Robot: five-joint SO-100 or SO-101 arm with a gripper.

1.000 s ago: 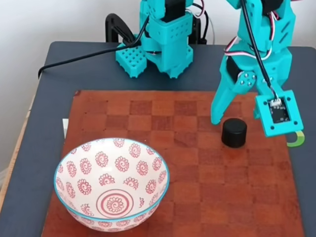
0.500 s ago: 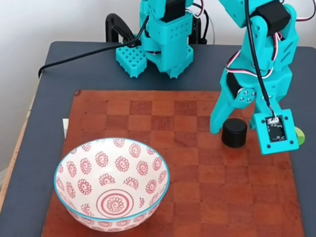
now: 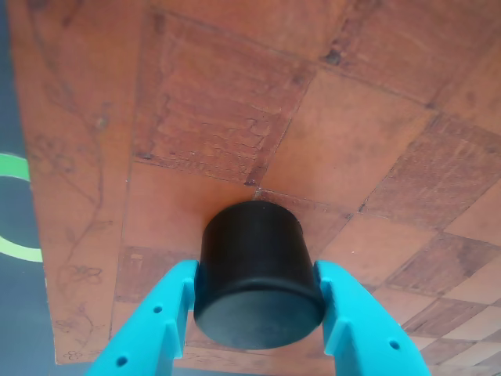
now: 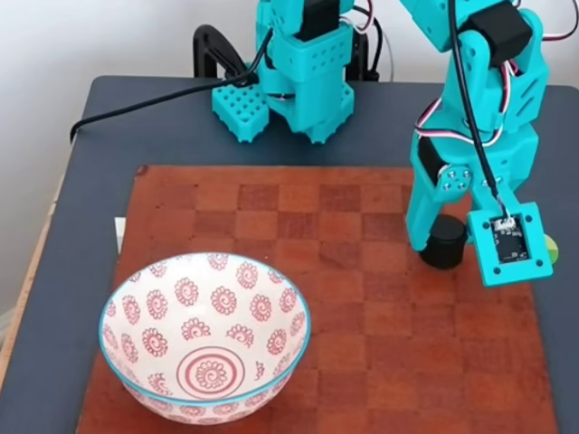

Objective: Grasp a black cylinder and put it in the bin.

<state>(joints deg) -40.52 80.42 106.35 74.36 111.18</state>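
Note:
The black cylinder (image 3: 258, 274) stands upright on the wooden chessboard, squeezed between my two teal fingers (image 3: 168, 321), which press against its left and right sides in the other view. My gripper (image 3: 257, 270) is shut on it. In the fixed view the gripper (image 4: 443, 249) reaches down at the board's right side, with the cylinder (image 4: 448, 246) partly hidden behind a teal finger and the wrist camera mount. The bin (image 4: 154, 307) is a white bowl with red spiral flowers and a blue rim. It sits at the board's front left, well apart from the gripper.
The chessboard (image 4: 326, 362) lies on a dark table (image 4: 109, 127). The teal arm base (image 4: 303, 81) and a black cable stand at the back. A green ring (image 4: 548, 246) lies just right of the board, seen again as the green ring (image 3: 16, 204) in the other view.
The gripper has come down and its jaws have gone from wide open beside the cylinder to shut on it. The cylinder has shifted slightly to the right.

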